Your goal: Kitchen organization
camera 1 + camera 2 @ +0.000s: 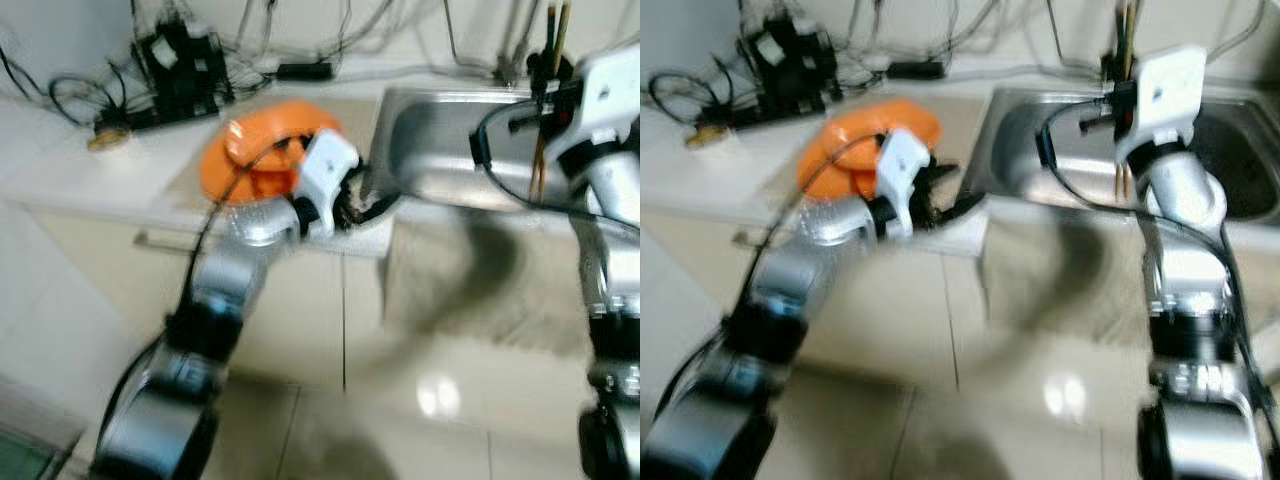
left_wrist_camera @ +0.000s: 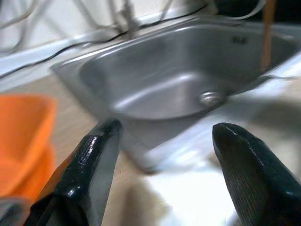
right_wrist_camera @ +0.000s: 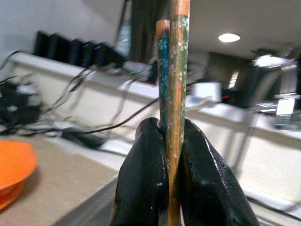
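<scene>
Kitchen setting, head views blurred. Pale desk (image 1: 90, 170) runs along the wall, with a steel sink (image 2: 155, 89) sunk into it; the sink serves as landmark. Glossy tiled floor (image 1: 440, 400) below, cabinet fronts under the desk edge.

Left gripper (image 2: 162, 165): at the desk's front edge, just beside the sink's near corner, pointing toward the basin. Fingers (image 2: 89, 165) spread well apart, nothing between them. Drain (image 2: 210, 98) visible on the basin floor beyond them.

Orange bowls (image 1: 265, 150): seemingly a stack, on the desk just left of the sink, directly behind the left wrist. Blur prevents counting them.

Right gripper (image 3: 171, 179): raised over the sink, toward its back rim. Fingers pressed together on a pair of chopsticks (image 3: 170, 70), which stand upright. The sticks are brownish wood with a green-blue flowered pattern; in the head views they run above and below the gripper, lower ends hanging over the basin.

Further left of the sink, at the back of the desk: black electrical box (image 1: 180, 70) with a tangle of cables (image 1: 70, 95), and a black adapter (image 1: 305, 71) near the wall. Small round yellowish item (image 1: 108, 139) beside the cables, too blurred to identify.
</scene>
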`<state>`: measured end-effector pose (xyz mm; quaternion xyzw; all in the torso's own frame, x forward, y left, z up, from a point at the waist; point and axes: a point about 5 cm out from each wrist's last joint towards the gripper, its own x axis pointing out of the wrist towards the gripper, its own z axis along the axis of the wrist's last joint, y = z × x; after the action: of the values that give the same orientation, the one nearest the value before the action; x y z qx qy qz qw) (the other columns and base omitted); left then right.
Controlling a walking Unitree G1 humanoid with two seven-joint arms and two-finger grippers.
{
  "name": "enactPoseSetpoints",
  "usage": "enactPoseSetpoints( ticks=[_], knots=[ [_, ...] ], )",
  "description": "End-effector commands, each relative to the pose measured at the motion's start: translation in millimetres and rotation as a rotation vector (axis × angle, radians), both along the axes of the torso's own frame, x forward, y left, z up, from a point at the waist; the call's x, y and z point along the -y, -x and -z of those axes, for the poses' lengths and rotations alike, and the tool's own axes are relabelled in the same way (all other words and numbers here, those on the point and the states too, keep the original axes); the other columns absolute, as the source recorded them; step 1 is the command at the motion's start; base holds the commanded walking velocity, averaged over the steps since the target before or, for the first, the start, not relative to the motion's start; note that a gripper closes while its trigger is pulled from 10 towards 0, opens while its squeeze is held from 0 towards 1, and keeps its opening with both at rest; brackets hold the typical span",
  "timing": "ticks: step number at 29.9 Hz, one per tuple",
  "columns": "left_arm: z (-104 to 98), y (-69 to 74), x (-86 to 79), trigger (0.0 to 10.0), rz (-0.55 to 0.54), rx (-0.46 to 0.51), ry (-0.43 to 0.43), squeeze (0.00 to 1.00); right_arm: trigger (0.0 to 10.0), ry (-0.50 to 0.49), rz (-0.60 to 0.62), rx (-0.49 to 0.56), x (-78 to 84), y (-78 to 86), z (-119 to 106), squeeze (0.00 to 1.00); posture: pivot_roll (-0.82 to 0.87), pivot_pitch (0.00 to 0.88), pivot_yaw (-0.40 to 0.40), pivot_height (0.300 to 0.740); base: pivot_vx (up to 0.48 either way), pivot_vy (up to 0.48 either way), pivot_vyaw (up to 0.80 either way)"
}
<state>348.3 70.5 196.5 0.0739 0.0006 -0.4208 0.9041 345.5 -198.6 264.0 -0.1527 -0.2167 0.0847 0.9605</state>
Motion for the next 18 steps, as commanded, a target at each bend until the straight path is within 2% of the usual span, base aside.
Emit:
enactPoseSetpoints(
  ticks=[1, 6, 7, 9, 10, 12, 18],
  knots=[
    [-4, 1.1, 8.8, 10.0, 0.027, 0.021, -0.005, 0.0, 0.0, 0.007, 0.021, 0.022, 6.8, 1.7, -4, 0.0, -0.04, 0.0, 0.08, 0.74, 0.424, 0.0, 0.0],
    [-6, 1.2, 8.4, 10.0, 0.028, 0.035, -0.01, 0.0, 0.0, 0.011, 0.019, 0.024, 5.3, 1.4, -4, 0.0, -0.04, 0.0, 0.08, 0.74, 0.33, -0.06, 0.0],
    [-8, 1.1, 8.3, 10.0, 0.023, 0.043, -0.009, 0.0, 6.1, 0.019, 0.026, 0.022, 4.5, 0.9, -3, 0.0, -0.04, 0.0, 0.08, 0.74, 0.0, 0.0, 0.0],
    [-8, 1.0, 8.2, 10.0, 0.021, 0.048, -0.011, 0.0, 6.1, 0.02, 0.03, 0.02, 4.5, 0.6, -3, 0.0, -0.04, 0.0, 0.08, 0.74, 0.0, 0.0, 0.0],
    [-8, 0.8, 8.2, 10.0, 0.02, 0.048, -0.008, 0.0, 10.0, 0.02, 0.031, 0.019, 4.5, 0.1, -3, 0.0, -0.04, 0.0, 0.079, 0.74, 0.0, 0.0, 0.0],
    [-8, 0.8, 8.1, 10.0, 0.02, 0.047, -0.007, 0.0, 10.0, 0.019, 0.033, 0.017, 4.5, -0.5, -3, 0.0, -0.04, 0.0, 0.079, 0.74, 0.0, 0.0, 0.0],
    [-9, 1.2, 7.6, 10.0, 0.02, 0.039, 0.009, 0.0, 10.0, 0.068, 0.115, 0.015, 18.2, -9.6, -9, 0.0, -0.04, 0.0, 0.081, 0.74, 0.0, 0.0, 0.0]
  ],
)
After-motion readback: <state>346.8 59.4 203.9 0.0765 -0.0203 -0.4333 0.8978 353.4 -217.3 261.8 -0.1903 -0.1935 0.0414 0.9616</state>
